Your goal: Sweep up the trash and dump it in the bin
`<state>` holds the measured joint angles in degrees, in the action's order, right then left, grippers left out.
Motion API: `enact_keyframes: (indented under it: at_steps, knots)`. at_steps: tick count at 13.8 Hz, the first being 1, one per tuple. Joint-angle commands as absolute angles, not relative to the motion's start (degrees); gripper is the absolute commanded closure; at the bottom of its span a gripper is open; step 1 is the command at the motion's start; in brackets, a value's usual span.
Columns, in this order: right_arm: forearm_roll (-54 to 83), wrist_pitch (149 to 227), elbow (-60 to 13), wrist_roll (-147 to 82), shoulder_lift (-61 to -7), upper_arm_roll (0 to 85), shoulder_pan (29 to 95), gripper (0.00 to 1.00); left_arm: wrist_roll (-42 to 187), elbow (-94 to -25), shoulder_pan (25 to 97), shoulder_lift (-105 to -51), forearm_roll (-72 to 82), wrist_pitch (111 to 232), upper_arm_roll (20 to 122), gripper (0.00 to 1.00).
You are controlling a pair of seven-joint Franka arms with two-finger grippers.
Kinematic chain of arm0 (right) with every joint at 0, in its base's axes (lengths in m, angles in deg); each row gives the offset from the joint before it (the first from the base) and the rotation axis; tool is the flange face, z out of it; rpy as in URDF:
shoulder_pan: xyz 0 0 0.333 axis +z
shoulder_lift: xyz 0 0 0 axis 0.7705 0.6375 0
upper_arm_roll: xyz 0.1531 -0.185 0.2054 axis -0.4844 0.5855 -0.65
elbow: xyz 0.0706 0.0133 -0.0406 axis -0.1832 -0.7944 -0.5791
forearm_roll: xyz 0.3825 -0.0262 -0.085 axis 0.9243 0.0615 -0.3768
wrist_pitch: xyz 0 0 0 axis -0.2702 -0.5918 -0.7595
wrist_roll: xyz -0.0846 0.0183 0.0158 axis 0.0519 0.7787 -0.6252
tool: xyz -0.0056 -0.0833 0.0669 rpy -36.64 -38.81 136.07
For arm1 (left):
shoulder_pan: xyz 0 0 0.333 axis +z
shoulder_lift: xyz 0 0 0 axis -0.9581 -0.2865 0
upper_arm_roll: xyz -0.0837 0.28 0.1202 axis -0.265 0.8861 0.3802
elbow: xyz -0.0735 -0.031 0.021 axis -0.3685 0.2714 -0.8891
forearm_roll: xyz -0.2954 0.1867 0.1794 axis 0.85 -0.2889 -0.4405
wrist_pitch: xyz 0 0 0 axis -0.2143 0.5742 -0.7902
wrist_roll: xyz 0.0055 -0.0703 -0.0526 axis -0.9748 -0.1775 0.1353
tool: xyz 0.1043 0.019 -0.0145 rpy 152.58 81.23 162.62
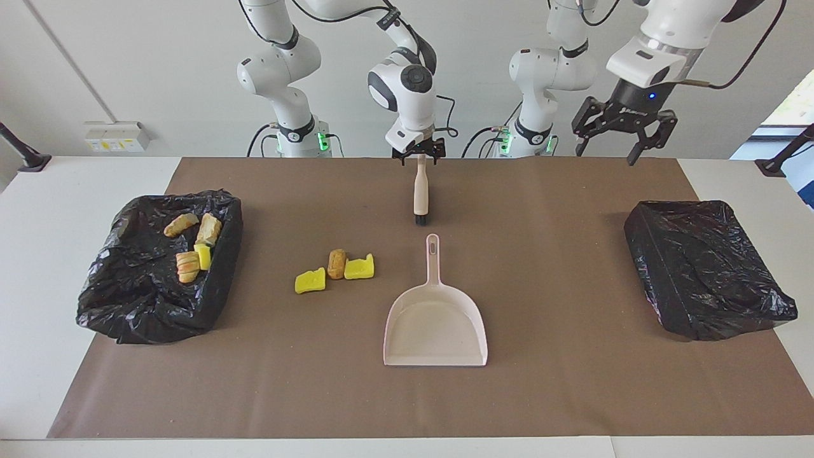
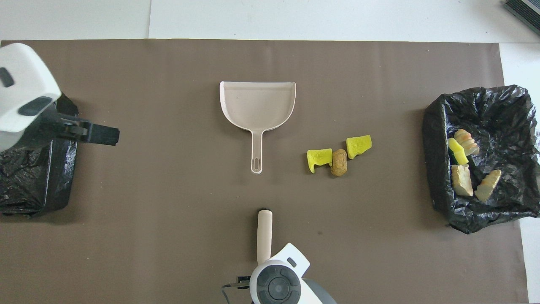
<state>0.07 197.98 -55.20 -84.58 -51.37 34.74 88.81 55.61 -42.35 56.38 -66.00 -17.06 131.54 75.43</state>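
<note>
Two yellow wedges (image 1: pixel 310 280) (image 1: pixel 359 267) and a brown cylinder (image 1: pixel 337 263) of trash lie on the brown mat. The same trash (image 2: pixel 337 158) shows from overhead beside the dustpan handle. Several more pieces (image 1: pixel 194 245) sit in the black-lined bin (image 1: pixel 159 305) at the right arm's end. The beige brush (image 1: pixel 420 191) lies flat, bristles toward the beige dustpan (image 1: pixel 435 324). My right gripper (image 1: pixel 418 154) stands open just over the handle's end nearest the robots. My left gripper (image 1: pixel 604 156) hangs open in the air, holding nothing.
A second black-lined bin (image 1: pixel 706 273) sits at the left arm's end of the table, with nothing showing inside. From overhead the left gripper (image 2: pixel 95 134) hangs over that bin's inner edge (image 2: pixel 63 185). Bare white table (image 1: pixel 51 210) borders the mat.
</note>
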Motion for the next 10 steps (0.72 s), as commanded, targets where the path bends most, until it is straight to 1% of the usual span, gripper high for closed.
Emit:
enact_keyframes:
  at_steps: [1,2,3,4,5,6,7,8,10]
  knots:
    - [1.99,198.96,-56.71,-86.42,-52.27,34.88,90.03,0.0,61.59,-45.89,50.34,-71.06,-17.93,140.73,76.04,0.0]
    - [1.99,198.88,-56.54,-86.87,-52.18,34.88,90.3,0.0,63.44,-46.24,48.5,-73.17,-17.93,143.55,76.04,0.0]
    - [1.99,198.88,-56.36,-86.87,-52.18,34.88,90.3,0.06,64.85,-46.33,46.3,-75.71,-17.93,146.01,76.13,0.0]
    - [1.99,198.88,-56.36,-86.7,-52.18,34.88,90.3,0.24,66.43,-46.33,45.06,-78.7,-18.02,148.3,76.13,0.0]
    - [1.99,198.88,-56.36,-86.52,-52.1,34.88,90.3,0.52,68.54,-46.25,42.96,-82.21,-18.28,151.63,76.22,0.0]
    - [1.99,198.88,-56.36,-86.43,-52.18,34.88,90.3,0.83,71.52,-46.25,41.9,-84.68,-18.63,155.32,76.22,0.0]
    - [1.99,198.88,-56.27,-86.78,-52.1,34.88,90.3,1.0,73.63,-46.25,41.45,-86.01,-18.72,158.05,76.13,0.0]
    - [1.99,198.7,-56.18,-87.13,-52.09,34.88,90.39,1.0,74.44,-46.25,39.62,-86.8,-18.63,159.04,76.13,0.0]
    - [1.9,196.6,-55.66,-86.79,-52.27,34.96,90.3,1.0,74.36,-46.77,38.99,-86.99,-18.63,159.13,76.04,0.0]
